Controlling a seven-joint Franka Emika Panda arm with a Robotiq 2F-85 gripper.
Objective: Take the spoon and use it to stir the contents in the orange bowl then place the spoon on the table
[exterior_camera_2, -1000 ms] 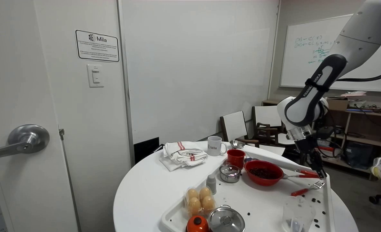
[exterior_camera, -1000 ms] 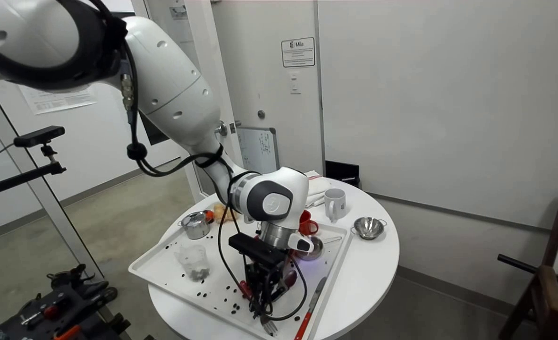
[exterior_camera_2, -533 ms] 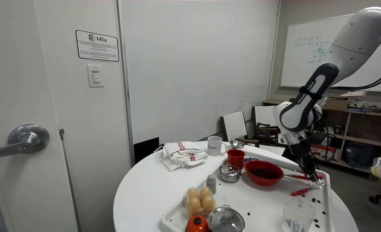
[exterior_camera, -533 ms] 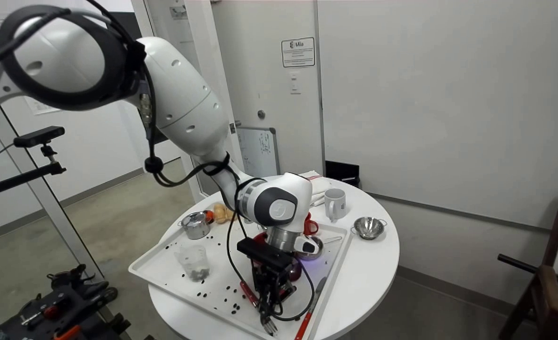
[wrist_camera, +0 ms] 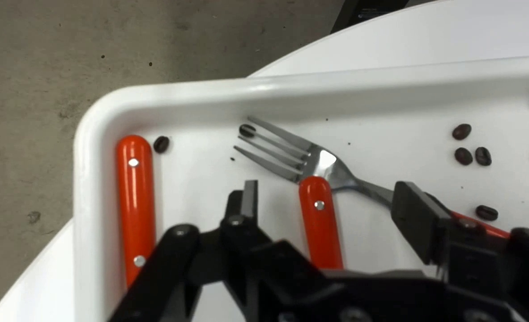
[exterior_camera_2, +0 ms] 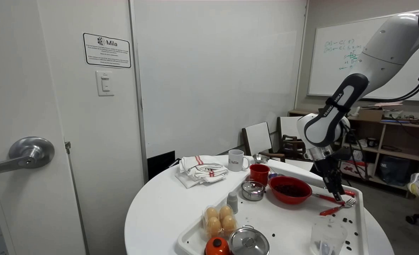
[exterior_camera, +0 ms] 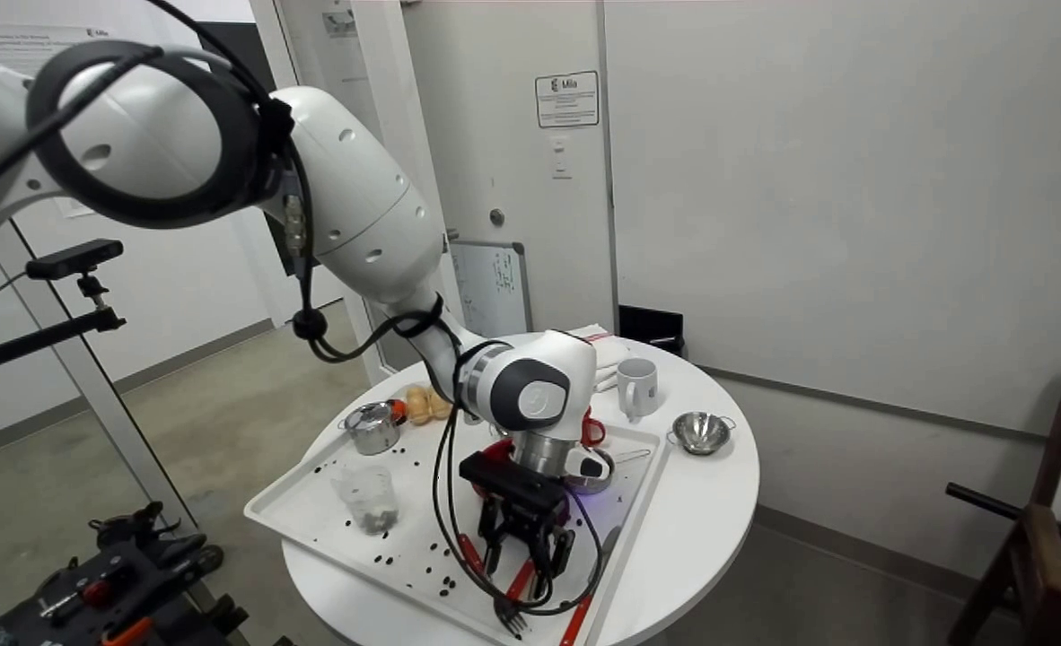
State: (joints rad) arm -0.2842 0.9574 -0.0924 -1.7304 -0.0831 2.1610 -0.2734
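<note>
Spoon [wrist_camera: 322,223]: lying in the white tray [wrist_camera: 87,188], near the edge of the round table [exterior_camera_2: 160,212], with red handle overlapping the fork [wrist_camera: 325,162] in the wrist view and head out of sight there.
Gripper [wrist_camera: 327,206]: spread, low above the tray, with one finger either side of the spoon's handle, apart from it.
Orange bowl [exterior_camera_2: 290,200]: farther in from that edge, in the tray, with dark contents.
Knife [wrist_camera: 135,201]: along the tray wall, by a tray corner.
Towels [exterior_camera_2: 202,170] and mug [exterior_camera_2: 235,161]: near the table's far edge in an exterior view.
</note>
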